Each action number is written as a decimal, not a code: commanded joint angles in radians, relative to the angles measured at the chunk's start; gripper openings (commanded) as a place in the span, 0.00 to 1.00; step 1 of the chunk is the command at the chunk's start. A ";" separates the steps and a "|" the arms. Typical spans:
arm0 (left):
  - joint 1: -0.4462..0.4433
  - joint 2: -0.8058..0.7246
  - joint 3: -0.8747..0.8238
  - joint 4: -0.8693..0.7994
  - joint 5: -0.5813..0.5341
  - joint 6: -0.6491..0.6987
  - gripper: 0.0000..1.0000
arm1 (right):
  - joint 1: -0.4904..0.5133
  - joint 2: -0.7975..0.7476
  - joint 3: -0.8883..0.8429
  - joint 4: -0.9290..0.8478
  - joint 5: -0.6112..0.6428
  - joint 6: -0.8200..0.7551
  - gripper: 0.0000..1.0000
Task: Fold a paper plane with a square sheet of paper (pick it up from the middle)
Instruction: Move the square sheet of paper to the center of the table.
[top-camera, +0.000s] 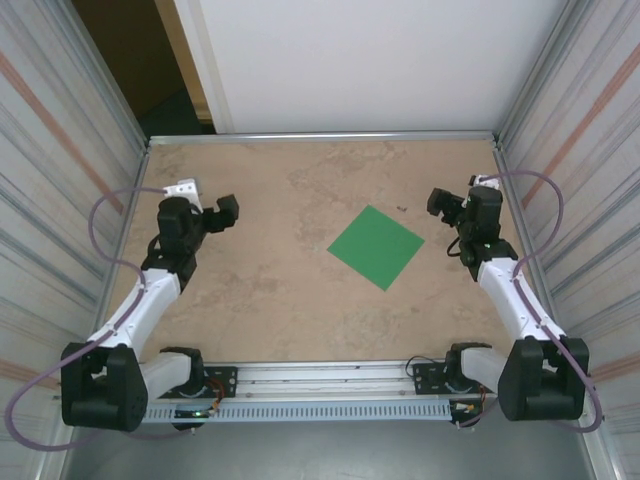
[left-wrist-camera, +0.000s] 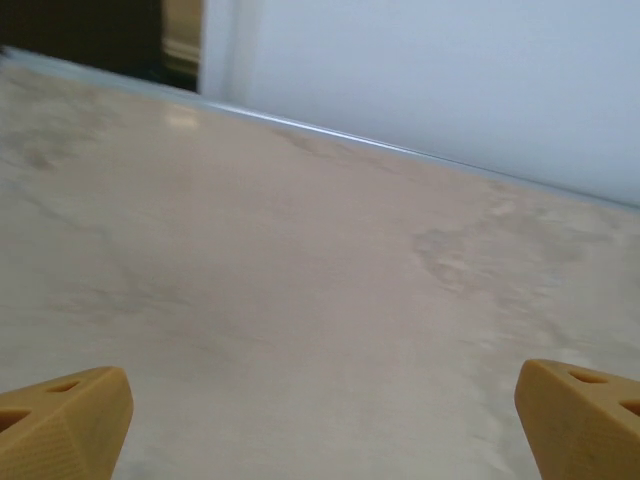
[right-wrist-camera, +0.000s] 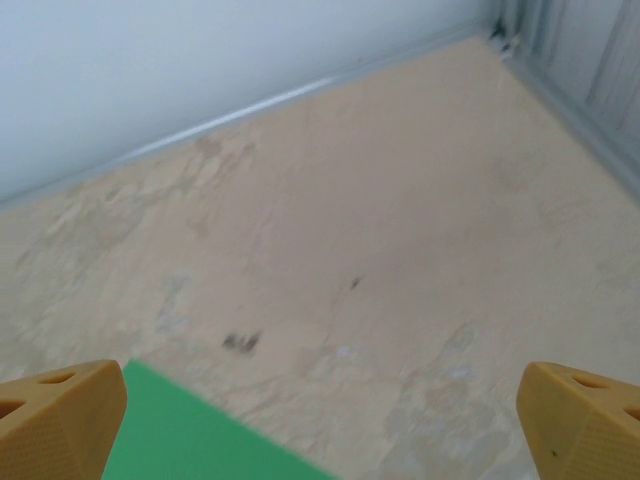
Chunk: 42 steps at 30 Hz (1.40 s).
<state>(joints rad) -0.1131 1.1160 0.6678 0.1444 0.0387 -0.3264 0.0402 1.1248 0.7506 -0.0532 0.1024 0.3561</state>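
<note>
The square sheet of paper (top-camera: 376, 247) is bright green and lies flat on the tan table, turned like a diamond, right of centre. My right gripper (top-camera: 442, 203) hovers just right of its far-right corner and is open. In the right wrist view one edge of the sheet (right-wrist-camera: 190, 440) shows at the lower left, between the wide-apart yellow fingertips (right-wrist-camera: 60, 410) of the right gripper (right-wrist-camera: 320, 420). My left gripper (top-camera: 222, 210) is open at the far left, well away from the paper. In the left wrist view the left gripper (left-wrist-camera: 325, 420) has bare table between its fingertips (left-wrist-camera: 575, 410).
The tan marbled table (top-camera: 270, 290) is boxed in by corrugated metal walls (top-camera: 60, 150) on both sides and a white panel (top-camera: 360, 60) at the back. A dark opening (top-camera: 130, 50) sits at the back left. A metal rail (top-camera: 320, 378) runs along the near edge.
</note>
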 joint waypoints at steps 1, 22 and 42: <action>-0.007 0.051 0.034 -0.109 0.205 -0.219 0.99 | 0.051 0.030 0.066 -0.269 -0.103 0.074 0.99; -0.107 0.377 0.208 -0.127 0.413 -0.206 0.99 | 0.179 0.522 0.283 -0.336 -0.414 0.493 0.95; -0.149 0.478 0.292 -0.233 0.422 -0.199 0.99 | 0.378 0.861 0.515 -0.470 -0.388 0.273 0.96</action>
<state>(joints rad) -0.2604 1.5944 0.9295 -0.0376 0.4728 -0.5396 0.3553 1.9373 1.2812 -0.4534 -0.2588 0.6804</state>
